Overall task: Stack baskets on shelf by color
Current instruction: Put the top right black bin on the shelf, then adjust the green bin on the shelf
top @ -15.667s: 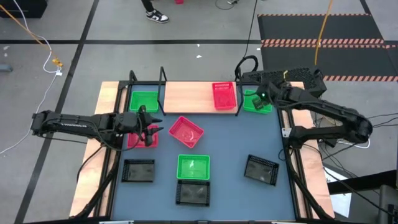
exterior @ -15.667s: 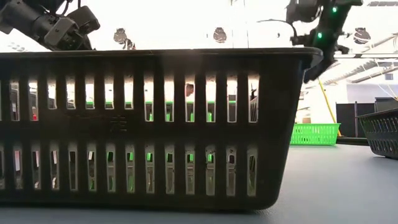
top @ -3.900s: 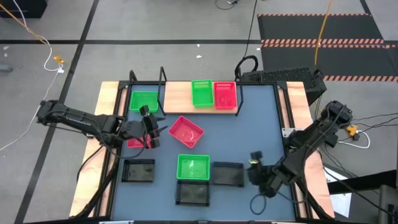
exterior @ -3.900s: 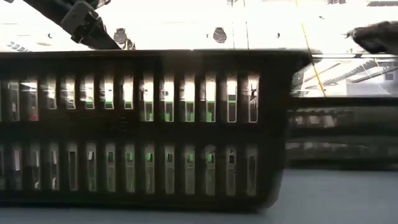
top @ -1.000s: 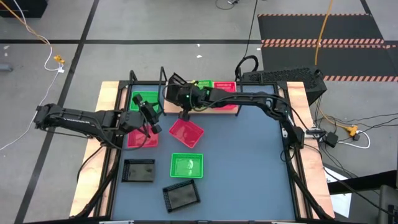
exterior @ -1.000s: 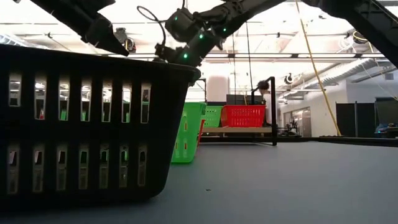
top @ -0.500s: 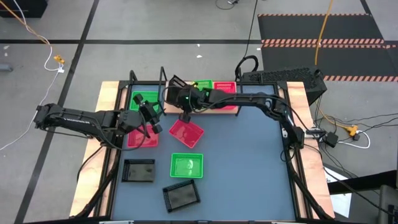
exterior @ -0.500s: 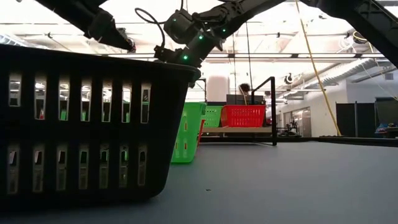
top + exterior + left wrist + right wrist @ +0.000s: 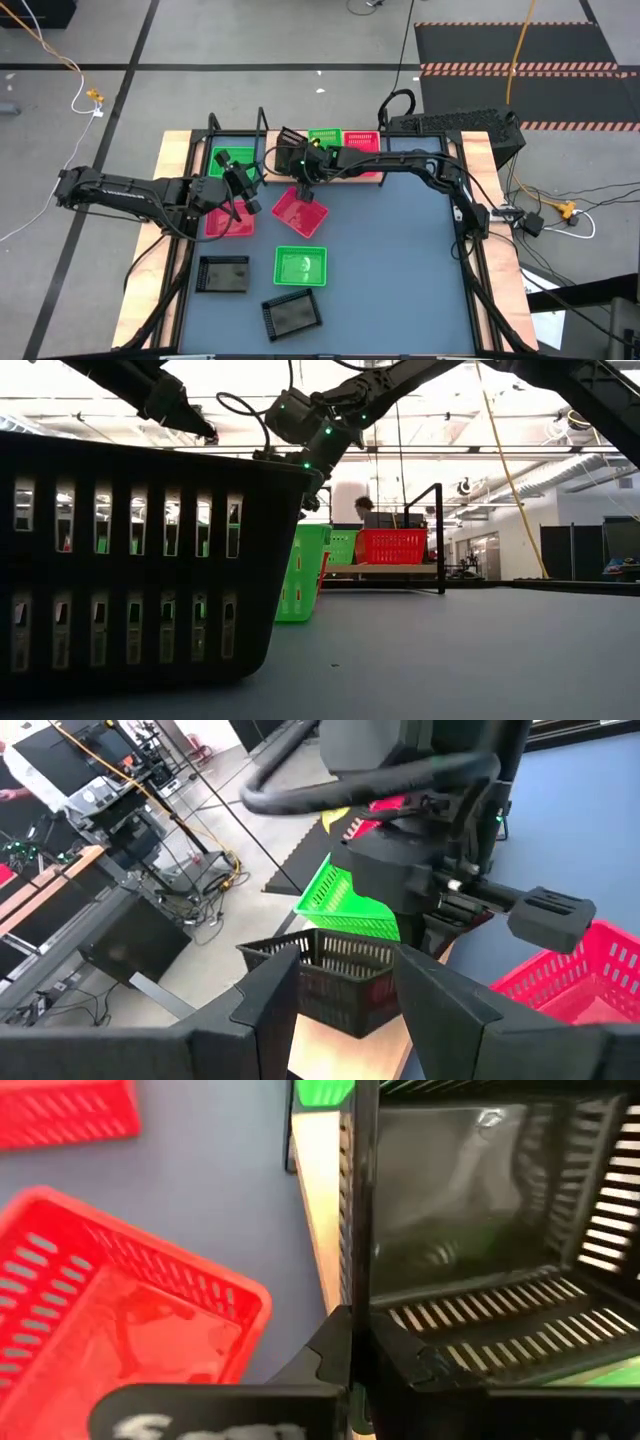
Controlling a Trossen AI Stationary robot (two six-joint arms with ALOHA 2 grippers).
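My right gripper (image 9: 300, 162) reaches across to the shelf (image 9: 285, 160), shut on a black basket (image 9: 291, 140) held over the wooden board, between the green basket (image 9: 232, 161) at the shelf's left end and a green (image 9: 325, 142) and a red basket (image 9: 362, 150) farther right. My left gripper (image 9: 238, 192) hovers open and holding nothing over a pink basket (image 9: 228, 220) at the table's left. Another pink basket (image 9: 300, 212) lies on the table just near of the shelf. My right gripper pinches one side wall of the black basket at its rim (image 9: 352, 1295), one finger inside and one outside. The fingers (image 9: 335, 1345) slant down from the table's right. The basket hangs tilted over the shelf board (image 9: 315, 1210); whether it touches the board I cannot tell.
On the near half of the table lie a green basket (image 9: 300, 267) and two black baskets (image 9: 222, 273) (image 9: 292, 315); one black basket (image 9: 140, 560) fills the low view's left. Black wire uprights (image 9: 262, 125) stand on the shelf. A person (image 9: 362, 508) is far behind the table.
My right gripper has shut on the black basket at the table's right side and carried it left to over the shelf.
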